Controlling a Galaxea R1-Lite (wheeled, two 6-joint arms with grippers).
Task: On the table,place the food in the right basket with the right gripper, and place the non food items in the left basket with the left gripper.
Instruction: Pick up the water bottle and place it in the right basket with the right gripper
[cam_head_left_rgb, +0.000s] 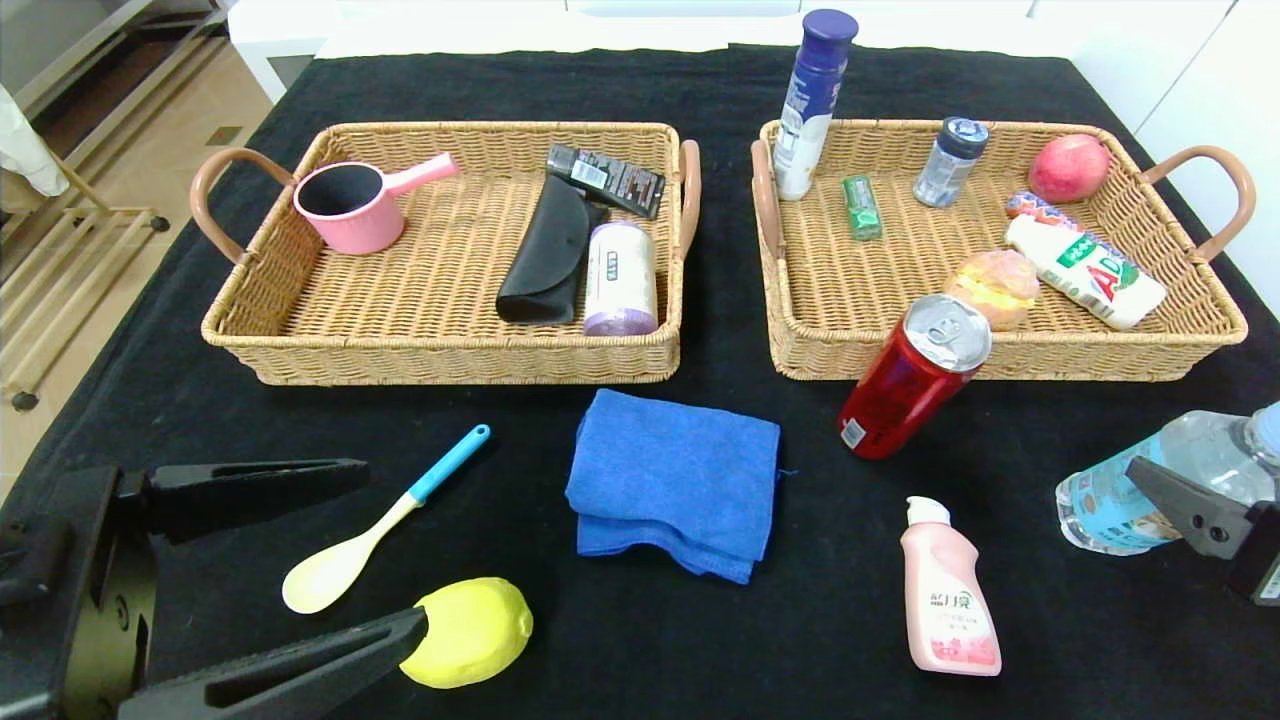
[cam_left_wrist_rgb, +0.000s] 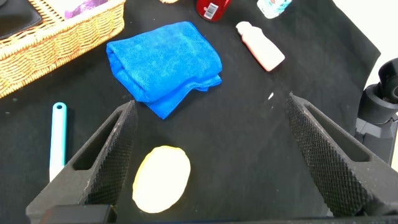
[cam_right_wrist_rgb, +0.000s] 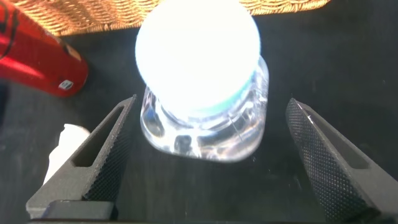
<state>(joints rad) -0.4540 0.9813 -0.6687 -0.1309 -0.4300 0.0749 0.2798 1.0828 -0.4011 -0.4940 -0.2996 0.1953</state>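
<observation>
In the head view, the left gripper (cam_head_left_rgb: 395, 550) is at the lower left of the frame with its fingers apart. The spoon (cam_head_left_rgb: 375, 535) lies outside them and the lemon (cam_head_left_rgb: 470, 632) is beside the lower finger. The right gripper (cam_right_wrist_rgb: 205, 162) is at the right edge, fingers apart around the water bottle (cam_head_left_rgb: 1160, 485). The can (cam_head_left_rgb: 912, 376), cloth (cam_head_left_rgb: 672, 482) and pink bottle (cam_head_left_rgb: 945, 595) rest on the table (cam_head_left_rgb: 800, 640) below the two baskets, left basket (cam_head_left_rgb: 440, 365) and right basket (cam_head_left_rgb: 1000, 360).
</observation>
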